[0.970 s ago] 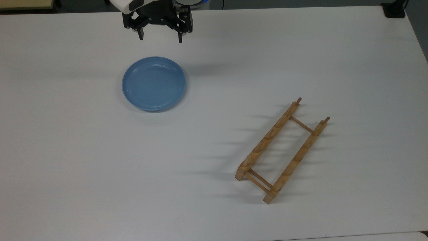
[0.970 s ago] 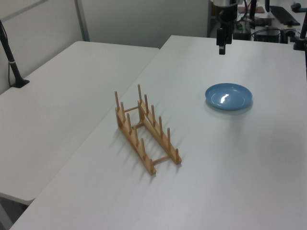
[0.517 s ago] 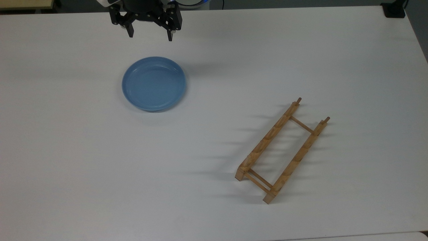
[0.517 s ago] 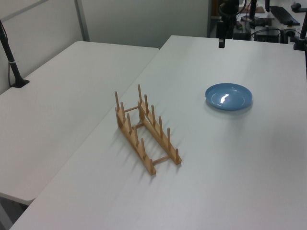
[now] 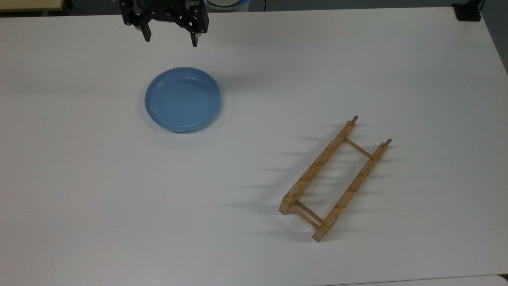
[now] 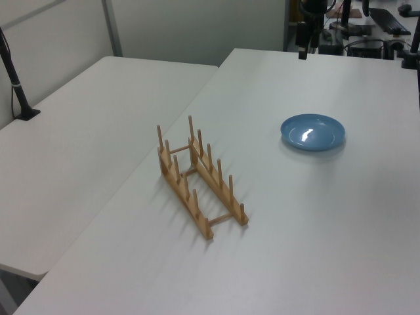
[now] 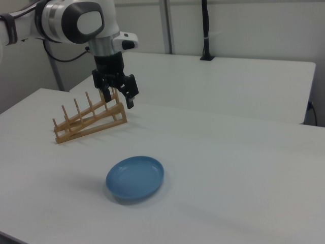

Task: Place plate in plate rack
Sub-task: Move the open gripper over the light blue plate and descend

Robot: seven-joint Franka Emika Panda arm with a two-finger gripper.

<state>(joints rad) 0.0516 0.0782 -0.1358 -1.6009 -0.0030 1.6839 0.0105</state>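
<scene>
The light-blue plate [image 5: 182,99] lies flat on the white table, right side up; it also shows in the left view [image 6: 313,132] and the right view [image 7: 135,178]. The wooden plate rack [image 5: 334,179] stands apart from it toward the top view's lower right, with nothing between its pegs [image 6: 199,178] [image 7: 89,120]. My black gripper [image 5: 170,39] hangs open in the air above the table's far edge in the top view, beyond the plate and not touching it. In the right view the gripper [image 7: 119,100] is well above the plate, fingers spread and holding nothing.
The white table [image 5: 254,246] carries the plate and the rack. A second white table [image 6: 72,151] stands beside it, with a black pole base [image 6: 26,113] on it. A black mount [image 5: 468,12] sits at the top view's upper right corner.
The open gripper has drifted toward the top view's upper left and risen, away from the plate. Plate and rack have not moved.
</scene>
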